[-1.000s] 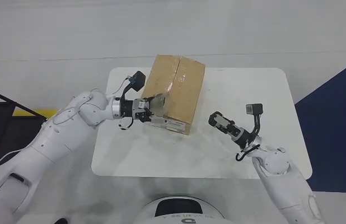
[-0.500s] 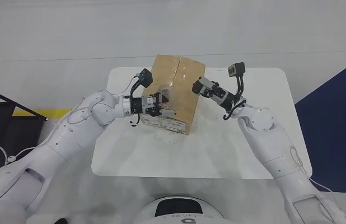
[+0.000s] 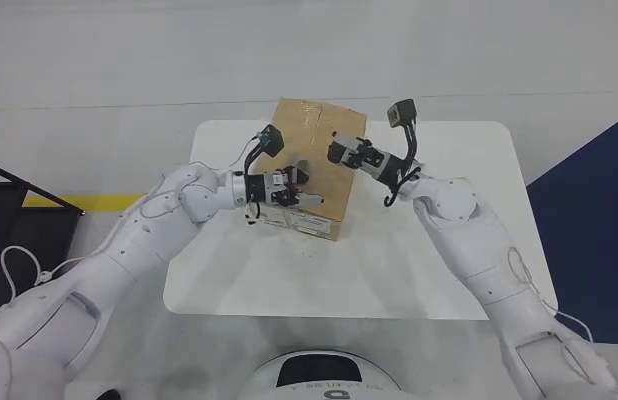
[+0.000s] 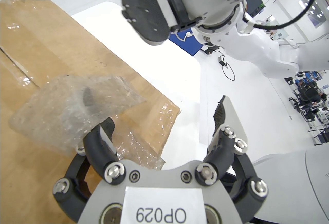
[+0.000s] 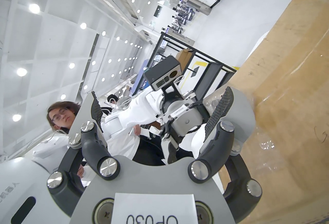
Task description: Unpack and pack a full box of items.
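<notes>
A closed cardboard box [image 3: 301, 125] stands on the white table [image 3: 439, 250], its top seam covered with clear tape. My left gripper [image 3: 297, 190] hangs open at the box's near left edge. In the left wrist view the left gripper [image 4: 164, 119] has a loose flap of clear tape [image 4: 69, 106] draped against one finger, lifted off the box [image 4: 38, 37]. My right gripper [image 3: 336, 150] hovers open over the right half of the box top, facing the left one. In the right wrist view the right gripper [image 5: 159, 101] holds nothing, with the box [image 5: 290, 96] beside one finger.
The table has bare surface right of the box and along the front edge [image 3: 349, 310]. The box takes up the back middle of the table. The two grippers are close together at the box.
The right arm has swung from the table's front right up and left to above the box. The left gripper has shifted slightly right along the box's near edge.
</notes>
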Action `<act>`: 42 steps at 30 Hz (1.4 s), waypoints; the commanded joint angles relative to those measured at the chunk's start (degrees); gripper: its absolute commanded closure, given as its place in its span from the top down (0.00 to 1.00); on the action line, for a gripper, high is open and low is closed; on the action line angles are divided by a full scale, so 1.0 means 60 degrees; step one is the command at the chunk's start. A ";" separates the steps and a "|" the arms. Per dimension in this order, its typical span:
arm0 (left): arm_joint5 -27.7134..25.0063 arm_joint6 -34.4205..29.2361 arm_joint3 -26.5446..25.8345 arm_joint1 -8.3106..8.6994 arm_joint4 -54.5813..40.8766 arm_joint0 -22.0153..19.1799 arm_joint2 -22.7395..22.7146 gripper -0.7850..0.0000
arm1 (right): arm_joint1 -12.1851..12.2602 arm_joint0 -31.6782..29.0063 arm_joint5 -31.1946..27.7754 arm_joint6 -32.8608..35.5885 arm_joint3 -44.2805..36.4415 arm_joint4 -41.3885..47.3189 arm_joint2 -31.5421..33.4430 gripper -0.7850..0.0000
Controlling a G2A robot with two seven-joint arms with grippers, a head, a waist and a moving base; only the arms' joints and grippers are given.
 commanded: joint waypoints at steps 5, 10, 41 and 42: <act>0.0037 0.0010 0.0338 -0.0234 0.0369 -0.0040 0.0000 1.00 | -0.0296 0.0659 -0.0056 -0.0441 0.0713 0.0057 -0.0617 1.00; 0.0244 0.0106 0.0447 -0.0321 0.0985 0.0024 -0.0116 1.00 | -0.0308 0.0569 -0.0496 -0.0562 0.1096 0.0314 -0.0344 1.00; 0.0448 -0.1384 0.0531 -0.0973 0.1833 -0.0983 -0.0684 1.00 | -0.0128 -0.1111 -0.1554 -0.0814 0.0531 0.0132 0.1193 1.00; 0.0445 -0.1486 0.0588 -0.1014 0.1709 -0.1094 -0.0695 1.00 | -0.0094 -0.1268 -0.1539 -0.0789 0.0391 0.0099 0.1315 1.00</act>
